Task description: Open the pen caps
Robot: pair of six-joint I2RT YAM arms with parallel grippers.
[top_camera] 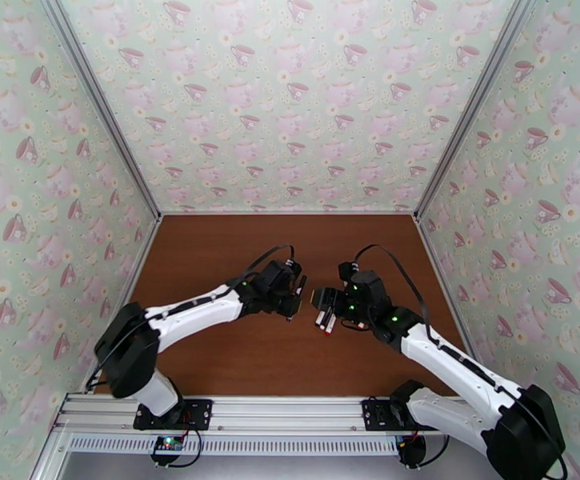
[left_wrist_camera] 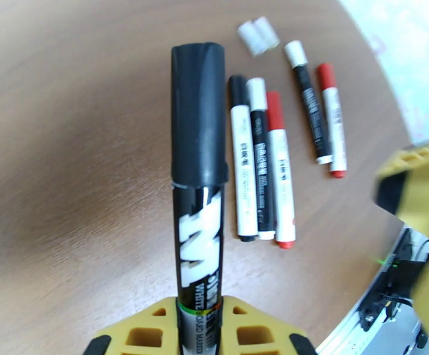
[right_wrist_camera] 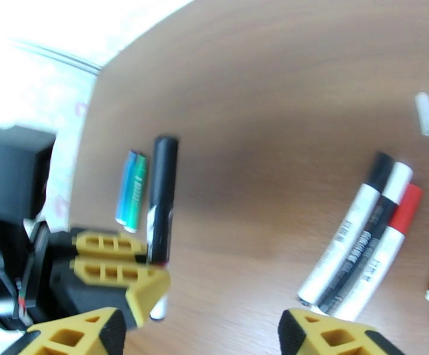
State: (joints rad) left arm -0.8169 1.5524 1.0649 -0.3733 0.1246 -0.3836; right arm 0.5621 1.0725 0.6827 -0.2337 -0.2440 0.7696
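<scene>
The left gripper [left_wrist_camera: 197, 319], at the bottom edge of its wrist view, is clamped tight on the barrel of a black whiteboard marker [left_wrist_camera: 196, 244] that points up the frame. Its black cap [left_wrist_camera: 197, 113] is on, at top centre. To the right, on the brown table [left_wrist_camera: 66, 143], a row of three capped markers [left_wrist_camera: 260, 173] lies side by side. Two more markers [left_wrist_camera: 310, 105] lie further right, and two loose white caps [left_wrist_camera: 258, 35] sit together near the top edge. In the right wrist view the right gripper [right_wrist_camera: 201, 329] at the bottom has its fingers spread wide with nothing between them. At left centre there, a blue pen [right_wrist_camera: 124, 187] and a green pen [right_wrist_camera: 136, 193] lie touching, just left of the held marker.
</scene>
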